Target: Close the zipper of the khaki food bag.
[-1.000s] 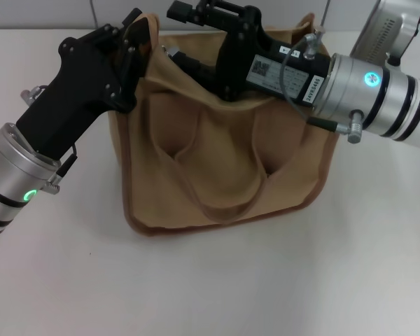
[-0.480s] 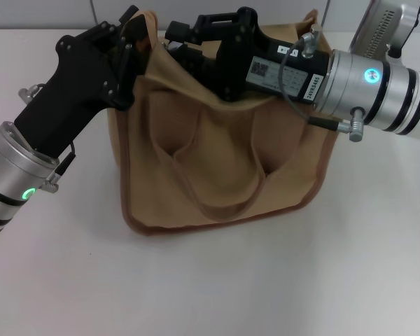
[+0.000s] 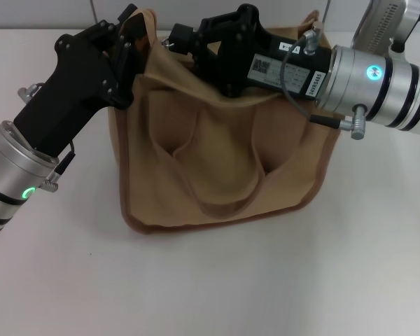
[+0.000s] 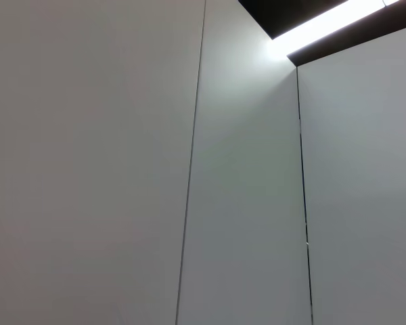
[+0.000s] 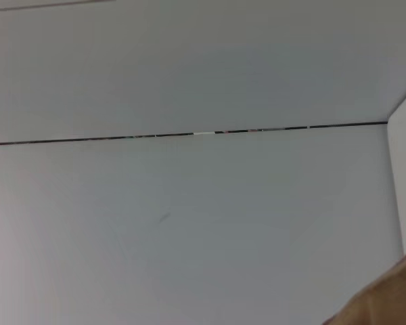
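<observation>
The khaki food bag point(image 3: 224, 161) is being seen in the middle of the white table point(image 3: 210, 287), standing with its front panel and looped handles turned toward the camera. The left gripper point(image 3: 129, 31) is being held at the bag's top left corner, against the brown-trimmed edge; its jaws are closed on the fabric. The right gripper point(image 3: 178, 35) is being laid across the top opening from the right side, its tip near the left gripper, and its jaws are nearly shut and still closing. The zipper itself is being hidden behind the black gripper bodies. Open table is being left in front of the bag and at both sides. A small corner of khaki cloth point(image 5: 386, 301) is being shown in the right wrist view
</observation>
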